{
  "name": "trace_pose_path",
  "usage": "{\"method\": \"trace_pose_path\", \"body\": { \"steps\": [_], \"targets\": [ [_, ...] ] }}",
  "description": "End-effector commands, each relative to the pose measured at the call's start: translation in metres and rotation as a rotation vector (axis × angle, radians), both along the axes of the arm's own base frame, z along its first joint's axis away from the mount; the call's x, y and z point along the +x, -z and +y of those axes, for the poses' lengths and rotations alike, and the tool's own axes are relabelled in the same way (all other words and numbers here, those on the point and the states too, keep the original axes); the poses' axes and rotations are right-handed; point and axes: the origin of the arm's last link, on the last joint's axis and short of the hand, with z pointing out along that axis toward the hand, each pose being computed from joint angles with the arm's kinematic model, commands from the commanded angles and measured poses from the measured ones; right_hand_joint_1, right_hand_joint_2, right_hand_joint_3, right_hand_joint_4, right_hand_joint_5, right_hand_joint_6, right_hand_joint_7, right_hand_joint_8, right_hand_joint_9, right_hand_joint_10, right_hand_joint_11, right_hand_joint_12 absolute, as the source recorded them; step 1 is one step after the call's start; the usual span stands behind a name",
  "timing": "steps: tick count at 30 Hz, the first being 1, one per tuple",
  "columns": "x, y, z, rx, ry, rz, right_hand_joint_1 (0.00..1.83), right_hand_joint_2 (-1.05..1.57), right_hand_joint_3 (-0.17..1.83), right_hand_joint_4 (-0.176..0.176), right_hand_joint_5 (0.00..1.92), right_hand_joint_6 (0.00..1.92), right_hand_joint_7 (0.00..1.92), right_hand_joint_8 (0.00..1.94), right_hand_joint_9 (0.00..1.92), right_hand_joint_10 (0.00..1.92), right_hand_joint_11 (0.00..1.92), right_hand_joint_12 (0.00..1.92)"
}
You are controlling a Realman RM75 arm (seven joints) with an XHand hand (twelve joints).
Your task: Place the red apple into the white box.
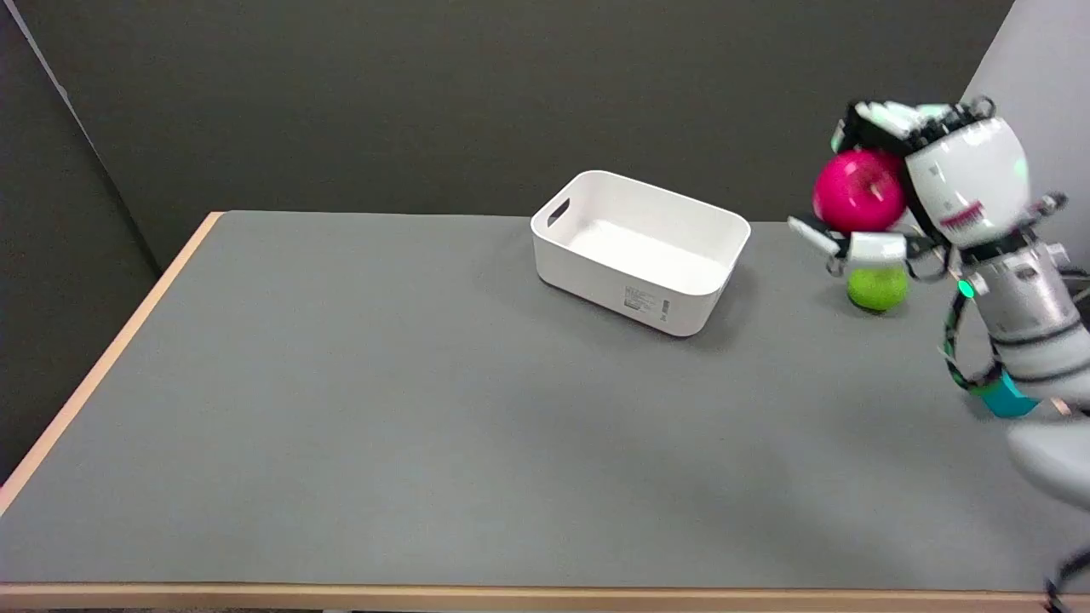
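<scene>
Apple: red apple (pixel 858 192) is up in the air at the far right, well off the table, so the pickup part looks done.
Fingers: wrapped on the apple, some fingers (pixel 886 113) hooked over the top and another one poking out underneath on the left, so it's clamped from above and below. Looks like a decent hold, though the frame is a bit blurry there.
Hand: right hand (pixel 915 183) sits just right of the apple, with the white back of the hand facing the camera.
Arm: comes in from the lower right corner, wrist bent up toward the hand.
Green one: a green apple (pixel 877 289) sits on the table right below the hand, apparently not touching anything. Not part of the job, it just needs to stay put.
Box: white box (pixel 640 250) is to the left of the hand, well apart from it, sitting at a slight angle near the back of the table. Nothing visible inside.
Table: grey table (pixel 383 409) with a light wood edge.
Done so far: apple grabbed and lifted.
Left to do: carry it left over the box, lower it in, let go. Roughly halfway, going by this.
Watch out for: the near rim of the box on the way in, plus the apple rolling if dropped from too high.
</scene>
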Motion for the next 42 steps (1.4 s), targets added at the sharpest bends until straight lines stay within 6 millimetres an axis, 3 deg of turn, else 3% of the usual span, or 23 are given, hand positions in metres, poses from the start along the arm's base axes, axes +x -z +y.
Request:
{"method": "trace_pose_path", "body": {
  "steps": [1, 8, 13, 16, 21, 28, 40, 42],
  "targets": [
    [0.051, 0.023, -0.158, 0.093, 0.045, -0.069, 1.08, 0.66, 0.96, 0.035, 1.09, 1.92, 1.19, 1.94, 1.36, 1.92, 1.11, 1.92],
    [0.017, 0.037, -0.198, 0.09, 0.191, -0.162, 1.08, 0.66, 0.96, 0.037, 1.08, 1.92, 1.17, 1.94, 1.35, 1.92, 1.08, 1.92],
    [0.004, 0.035, -0.213, 0.047, 0.309, -0.178, 1.05, 0.7, 0.87, 0.041, 1.04, 1.92, 1.14, 1.94, 1.33, 1.92, 0.97, 1.92],
    [-0.006, 0.031, -0.221, 0.018, 0.407, -0.171, 1.05, 0.68, 0.92, 0.043, 1.03, 1.92, 1.09, 1.94, 1.3, 1.92, 0.9, 1.92],
    [-0.014, 0.033, -0.224, 0.011, 0.457, -0.169, 1.04, 0.69, 0.9, 0.047, 0.98, 1.92, 1.04, 1.94, 1.25, 1.92, 0.75, 1.92],
    [-0.037, 0.055, -0.225, 0.07, 0.551, -0.128, 1.04, 0.69, 0.9, 0.048, 0.97, 1.92, 1.04, 1.94, 1.25, 1.92, 0.76, 1.92],
    [-0.08, 0.06, -0.219, 0.063, 0.745, -0.086, 1.04, 0.69, 0.9, 0.049, 0.96, 1.92, 0.99, 1.94, 1.23, 1.92, 0.74, 1.92],
    [-0.083, 0.058, -0.217, 0.056, 0.752, -0.099, 1.04, 0.73, 0.82, 0.056, 0.96, 1.92, 0.99, 1.94, 1.23, 1.92, 0.74, 1.92]
  ]
}}
